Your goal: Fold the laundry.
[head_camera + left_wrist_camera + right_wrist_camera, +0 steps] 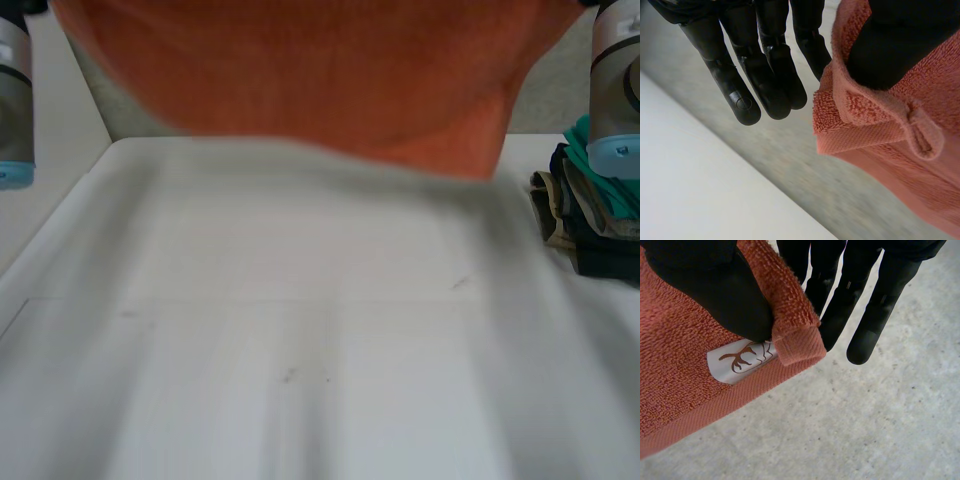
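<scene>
Towel [320, 70], orange terry: held up in the air, spread wide between the two arms. It hangs close in front of the head camera, and its lower hem hides the middle of the table's far edge from view. Cannot tell whether the hem touches the table.

Left arm [12, 90] is up on the left and right arm [618, 80] on the right, with the towel spanning the gap between them.

Left hand [770, 75]: gripping the towel at one top corner. The thumb is pressed into the terry, which wraps up around it. The fingers run straight down beside the corner and their tips are free of the cloth. A small hanging loop [922, 135] is sewn on the hem at this corner. Beyond the fingertips are the grey back wall and the white side wall.

Right hand [840, 305]: gripping the other top corner. The thumb is pressed on the near face of the towel and the straight fingers are behind it, so the cloth is pinched between them. The corner's hem is curled over at the thumb tip. A grey label [740, 360] with a brown antler mark sits on the hem just beside the thumb. The grey wall lies beyond.

Pile [590, 215] of other clothes, teal, beige and dark, lies at the table's right edge near the far right corner, partly behind the right arm and apart from the towel.
</scene>
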{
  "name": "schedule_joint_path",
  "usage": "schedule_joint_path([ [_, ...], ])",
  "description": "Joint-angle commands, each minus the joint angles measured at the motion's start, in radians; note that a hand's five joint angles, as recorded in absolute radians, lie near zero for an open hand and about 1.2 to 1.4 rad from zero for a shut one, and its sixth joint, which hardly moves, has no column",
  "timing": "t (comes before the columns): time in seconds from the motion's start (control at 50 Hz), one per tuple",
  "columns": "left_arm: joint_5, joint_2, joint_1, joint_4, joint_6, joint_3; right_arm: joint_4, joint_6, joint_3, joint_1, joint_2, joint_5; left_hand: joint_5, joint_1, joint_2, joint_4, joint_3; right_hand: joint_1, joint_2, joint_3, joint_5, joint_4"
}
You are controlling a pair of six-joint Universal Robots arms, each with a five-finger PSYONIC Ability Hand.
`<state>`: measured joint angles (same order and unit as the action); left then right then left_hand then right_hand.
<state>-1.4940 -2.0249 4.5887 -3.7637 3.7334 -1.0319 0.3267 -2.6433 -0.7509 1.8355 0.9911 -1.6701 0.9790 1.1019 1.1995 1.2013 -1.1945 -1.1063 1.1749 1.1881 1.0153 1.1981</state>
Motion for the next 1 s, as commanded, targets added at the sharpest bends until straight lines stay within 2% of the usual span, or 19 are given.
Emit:
schedule_joint_path([
  [0.02,-0.017,0.034,0.009,0.042,-0.029,-0.094,-0.009,0.002,-0.048,0.004,-0.014,0.012,0.243,0.294,0.197,0.195,-0.202,-0.290,0.221,0.208,0.206,0.198],
  [0.18,-0.002,-0.027,-0.002,0.059,-0.024,-0.273,-0.109,0.002,-0.162,0.001,-0.086,0.127,0.243,0.294,0.197,0.195,-0.202,-0.290,0.221,0.208,0.206,0.198],
  [0.34,0.001,-0.136,-0.025,0.102,0.008,-0.454,-0.231,0.049,-0.275,0.002,-0.170,0.133,0.243,0.294,0.197,0.195,-0.202,-0.290,0.221,0.208,0.206,0.198],
  [0.4,0.001,-0.129,-0.027,0.130,0.037,-0.528,-0.300,0.107,-0.347,0.001,-0.152,0.133,0.243,0.294,0.197,0.195,-0.202,-0.290,0.221,0.208,0.206,0.198],
  [0.48,0.001,-0.026,-0.014,0.217,0.117,-0.661,-0.423,0.199,-0.476,-0.012,-0.068,0.130,0.243,0.294,0.197,0.195,-0.202,-0.290,0.221,0.208,0.206,0.198],
  [0.54,0.000,0.099,0.002,0.344,0.190,-0.772,-0.500,0.253,-0.563,-0.012,0.006,0.128,0.243,0.294,0.197,0.195,-0.202,-0.290,0.221,0.208,0.206,0.198],
  [0.62,0.000,0.256,0.036,0.585,0.290,-0.885,-0.639,0.367,-0.712,-0.027,0.127,0.119,0.243,0.294,0.197,0.195,-0.202,-0.290,0.221,0.208,0.206,0.198],
  [0.64,0.003,0.309,0.053,0.698,0.327,-0.916,-0.684,0.417,-0.766,-0.048,0.165,0.112,0.243,0.294,0.197,0.195,-0.202,-0.290,0.221,0.208,0.206,0.198],
  [0.72,0.023,0.376,0.073,0.899,0.388,-0.941,-0.745,0.532,-0.847,-0.082,0.236,0.108,0.243,0.294,0.197,0.195,-0.202,-0.290,0.221,0.208,0.206,0.198],
  [0.86,0.098,0.364,0.068,0.865,0.388,-0.861,-0.664,0.522,-0.822,-0.079,0.227,0.107,0.243,0.294,0.197,0.195,-0.202,-0.290,0.221,0.208,0.206,0.198],
  [0.94,0.100,0.240,0.056,0.754,0.352,-0.752,-0.580,0.424,-0.701,-0.070,0.103,0.102,0.243,0.294,0.197,0.195,-0.202,-0.290,0.221,0.208,0.206,0.198],
  [1.0,0.097,0.152,0.010,0.702,0.306,-0.647,-0.565,0.378,-0.599,-0.038,0.023,0.104,0.243,0.294,0.197,0.195,-0.202,-0.290,0.221,0.208,0.206,0.198],
])
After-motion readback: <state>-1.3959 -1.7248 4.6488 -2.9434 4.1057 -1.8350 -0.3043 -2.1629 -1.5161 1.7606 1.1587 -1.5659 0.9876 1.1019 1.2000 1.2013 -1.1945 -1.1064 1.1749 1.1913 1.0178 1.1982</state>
